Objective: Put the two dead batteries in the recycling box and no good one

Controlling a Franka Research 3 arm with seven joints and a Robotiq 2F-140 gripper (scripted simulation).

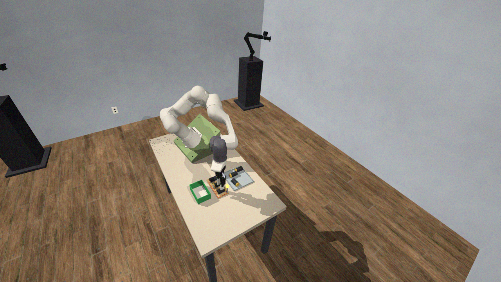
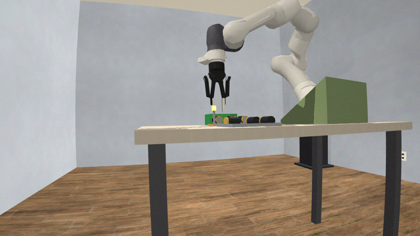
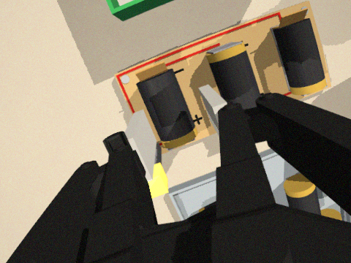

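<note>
A gap runs between the end battery (image 1: pixel 220 191) (image 2: pixel 219 119) (image 3: pixel 166 106) and middle battery (image 1: pixel 215 184) (image 3: pixel 234 78), with the bulb (image 1: pixel 227 186) (image 2: pixel 213 108) (image 3: pixel 159 180) standing close by

Your top view looks down steeply from well above the table (image 1: pixel 224 224) (image 2: pixel 264 131); the exterior view faces its side near tabletop height, from well back. Your wrist view looks down close over the battery holder (image 1: pixel 217 194) (image 3: pixel 256 74), which the top view shares.
</note>
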